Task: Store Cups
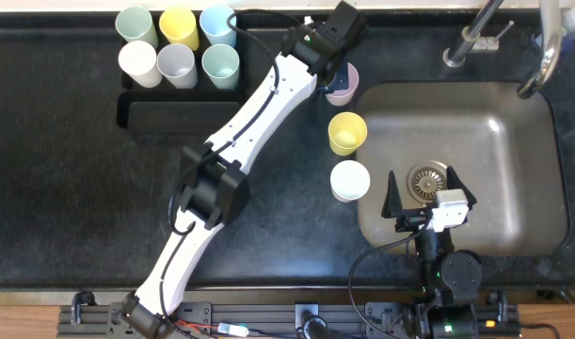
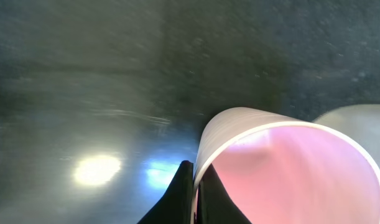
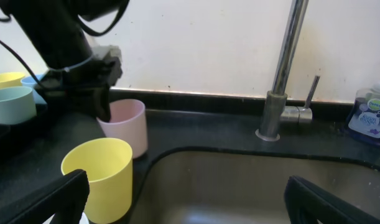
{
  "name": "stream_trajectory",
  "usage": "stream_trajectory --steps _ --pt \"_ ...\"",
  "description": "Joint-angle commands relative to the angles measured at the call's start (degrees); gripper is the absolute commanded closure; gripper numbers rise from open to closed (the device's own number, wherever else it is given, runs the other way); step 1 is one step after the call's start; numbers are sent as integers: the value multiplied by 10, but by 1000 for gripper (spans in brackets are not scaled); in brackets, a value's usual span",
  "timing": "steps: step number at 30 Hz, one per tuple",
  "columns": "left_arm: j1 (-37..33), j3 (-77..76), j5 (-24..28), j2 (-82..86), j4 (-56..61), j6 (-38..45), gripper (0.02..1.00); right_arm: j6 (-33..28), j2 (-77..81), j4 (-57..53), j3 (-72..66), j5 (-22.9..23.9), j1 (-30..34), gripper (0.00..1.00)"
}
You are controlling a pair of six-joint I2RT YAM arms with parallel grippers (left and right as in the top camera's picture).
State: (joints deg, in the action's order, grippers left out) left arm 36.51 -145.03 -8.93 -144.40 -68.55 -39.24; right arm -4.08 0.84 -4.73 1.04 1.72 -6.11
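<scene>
Pincer on L arm (image 2: 194, 191) clamped on pink cup (image 2: 289, 168) rim (R pincer (image 1: 424, 190) gaping, over sink (image 1: 513, 141)).

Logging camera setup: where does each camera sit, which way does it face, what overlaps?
Top view: overhead, looking down on worktop, sink; left arm, right arm show.
Left wrist view: on the left arm, facing the pink cup; its fingers pinch the rim.
Right wrist view: above the sink, facing the faucet; its open fingers show.
Shared: pink cup, in all three views.
</scene>
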Motion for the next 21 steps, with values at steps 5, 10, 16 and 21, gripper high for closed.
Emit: stream_trajectory --steps 5,10,16,21 --pt "-96 23 -155 227 -83 116 985 2 -6 3 -8 -2 -3 3" --pt "-205 119 -152 348 -89 193 985 2 -6 3 -8 -2 -3 3" --pt "-359 283 -70 465 -66 251 985 2 -6 3 -8 -2 -3 3" --pt "-451 427 -3 509 -10 276 985 2 -6 3 -8 -2 -3 3"
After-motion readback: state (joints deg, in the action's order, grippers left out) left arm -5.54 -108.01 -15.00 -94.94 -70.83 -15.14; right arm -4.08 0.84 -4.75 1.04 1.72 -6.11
